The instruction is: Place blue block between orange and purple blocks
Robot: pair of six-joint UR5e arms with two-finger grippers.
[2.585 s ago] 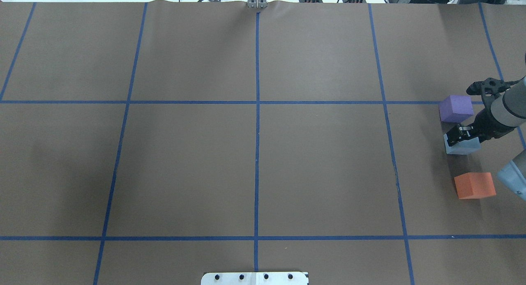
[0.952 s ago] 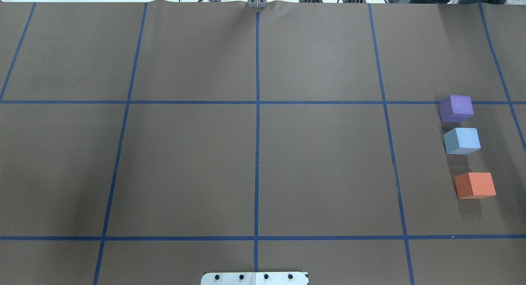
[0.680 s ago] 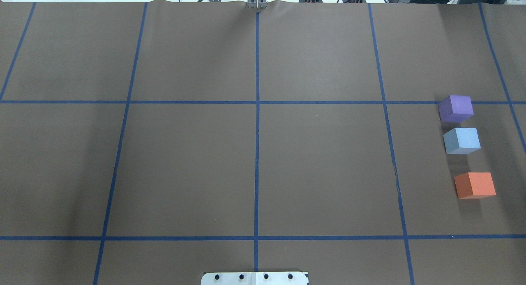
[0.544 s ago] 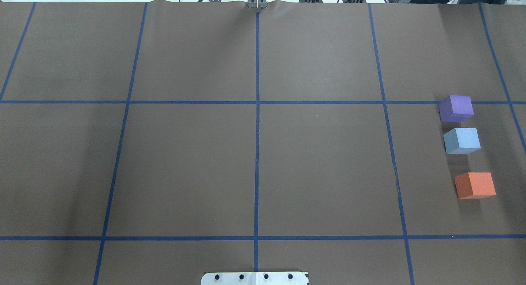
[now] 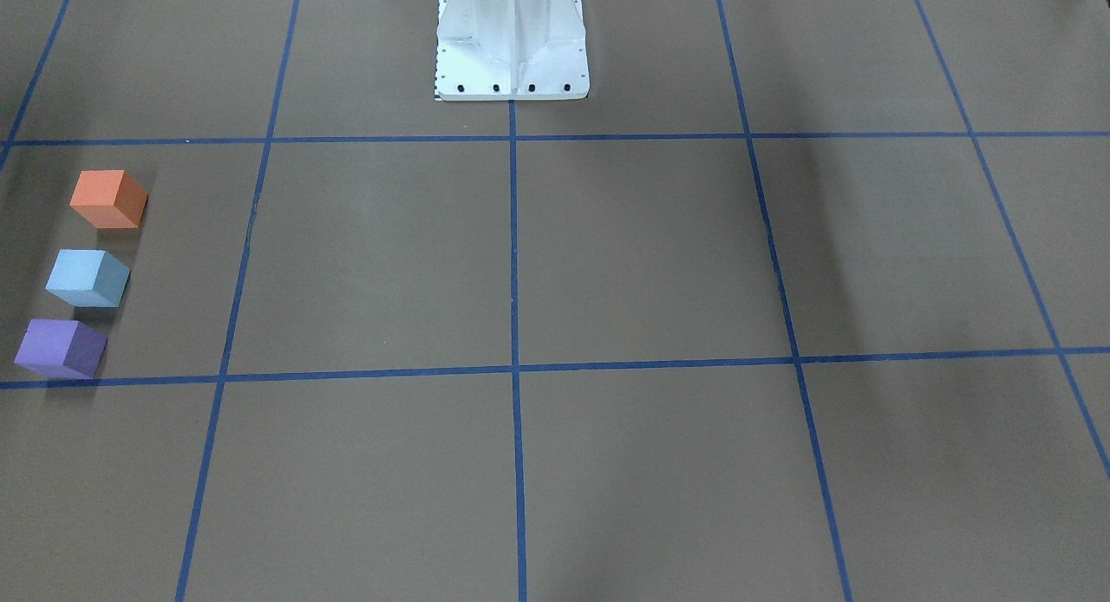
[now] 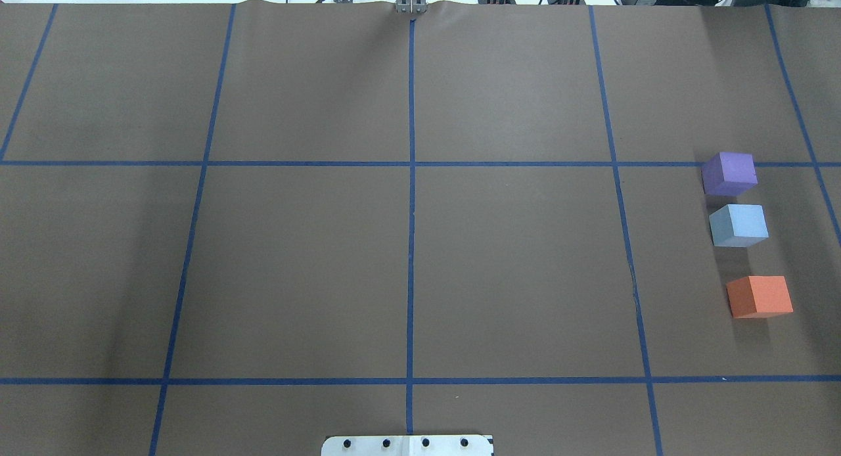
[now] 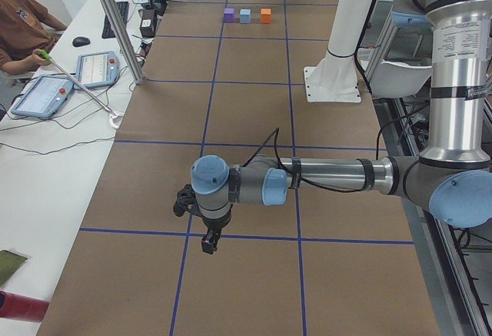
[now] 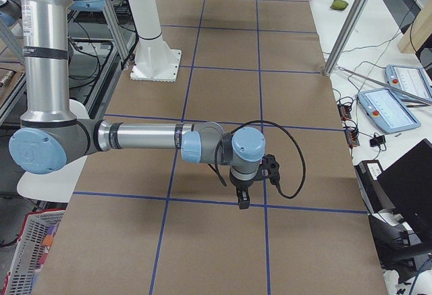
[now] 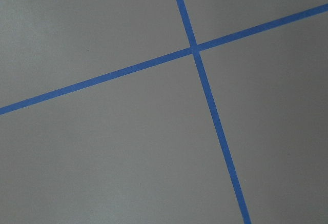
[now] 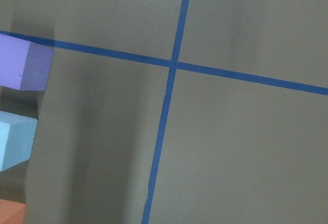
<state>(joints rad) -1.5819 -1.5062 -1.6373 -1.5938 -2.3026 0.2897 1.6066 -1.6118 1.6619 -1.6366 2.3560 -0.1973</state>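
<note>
Right wrist view cuts off orange block (image 10: pixel 10 214) and blue block (image 10: pixel 15 139).

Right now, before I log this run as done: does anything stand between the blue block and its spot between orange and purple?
Nothing visible does. The blue block already sits in line between the purple block and the orange block, apart from both and nearer the purple one.

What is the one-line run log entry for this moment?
blue block: between purple block and orange block, touching neither | left hand, right hand: away from blocks, open/shut unclear | task: looks done
</note>
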